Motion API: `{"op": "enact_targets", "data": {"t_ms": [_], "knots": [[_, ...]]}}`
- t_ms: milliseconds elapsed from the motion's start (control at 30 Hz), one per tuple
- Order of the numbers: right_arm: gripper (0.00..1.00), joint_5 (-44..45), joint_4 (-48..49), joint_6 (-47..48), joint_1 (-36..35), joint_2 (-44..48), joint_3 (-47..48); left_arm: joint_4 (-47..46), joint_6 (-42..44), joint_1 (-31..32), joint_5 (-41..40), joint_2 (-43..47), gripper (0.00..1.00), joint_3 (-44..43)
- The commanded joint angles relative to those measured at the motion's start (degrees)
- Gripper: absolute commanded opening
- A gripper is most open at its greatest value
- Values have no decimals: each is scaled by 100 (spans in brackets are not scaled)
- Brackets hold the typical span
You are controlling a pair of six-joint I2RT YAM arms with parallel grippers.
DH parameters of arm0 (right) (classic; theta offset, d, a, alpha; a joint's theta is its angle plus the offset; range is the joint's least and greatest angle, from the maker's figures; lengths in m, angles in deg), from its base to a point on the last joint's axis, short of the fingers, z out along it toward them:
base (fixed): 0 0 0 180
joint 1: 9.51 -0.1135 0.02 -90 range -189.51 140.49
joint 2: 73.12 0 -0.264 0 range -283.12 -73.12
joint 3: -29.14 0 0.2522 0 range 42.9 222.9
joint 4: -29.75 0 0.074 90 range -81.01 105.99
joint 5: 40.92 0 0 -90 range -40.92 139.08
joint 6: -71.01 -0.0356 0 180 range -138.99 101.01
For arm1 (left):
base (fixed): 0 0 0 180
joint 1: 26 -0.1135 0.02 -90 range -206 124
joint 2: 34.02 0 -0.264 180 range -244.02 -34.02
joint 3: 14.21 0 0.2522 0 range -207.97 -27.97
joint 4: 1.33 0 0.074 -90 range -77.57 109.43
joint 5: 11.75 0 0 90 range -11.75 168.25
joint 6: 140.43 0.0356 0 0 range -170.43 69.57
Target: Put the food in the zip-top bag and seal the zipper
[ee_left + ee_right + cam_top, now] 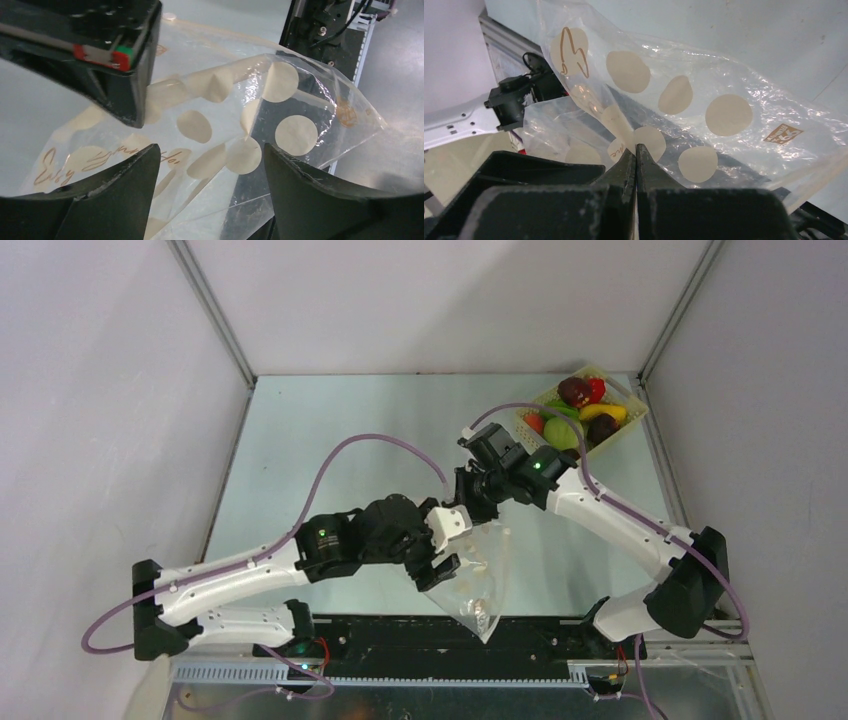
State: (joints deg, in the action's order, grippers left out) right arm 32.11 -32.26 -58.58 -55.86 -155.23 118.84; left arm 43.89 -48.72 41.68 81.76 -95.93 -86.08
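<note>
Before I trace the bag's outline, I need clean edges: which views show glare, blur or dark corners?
Top external: evenly lit and sharp, though the clear zip-top bag barely stands out from the table. Left wrist: near jaws dark and soft, bottom corners vignetted. Right wrist: bright glints on the bag's crinkles, own jaws blurred up close.

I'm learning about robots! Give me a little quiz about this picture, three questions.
1. True or false: the right gripper is pinching the zip-top bag.
2. Where is the food? A: in the yellow basket. B: between the left fingers. C: scattered on the table's left side.
3. Fill in the missing word: the left gripper has its jaws ____, with the bag between them.

Key: 1 true; 2 A; 3 open.
</note>
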Motion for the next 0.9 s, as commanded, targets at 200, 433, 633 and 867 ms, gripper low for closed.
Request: {"op": "enact_targets", "data": {"t_ms": [200,433,633,867], "knots": [[0,-535,67,60,24,134,210,42,398,252,-496,-222,42,-263],[1,-350,91,-4,29,292,219,-336,403,257,-526,-62,1,-149],[68,883,142,-57,169,915,235,-1335,57,254,-798,487,0,469],[99,2676,673,-471,673,2625,-348,-3429,-128,254,-972,1516,0,2074]]}}
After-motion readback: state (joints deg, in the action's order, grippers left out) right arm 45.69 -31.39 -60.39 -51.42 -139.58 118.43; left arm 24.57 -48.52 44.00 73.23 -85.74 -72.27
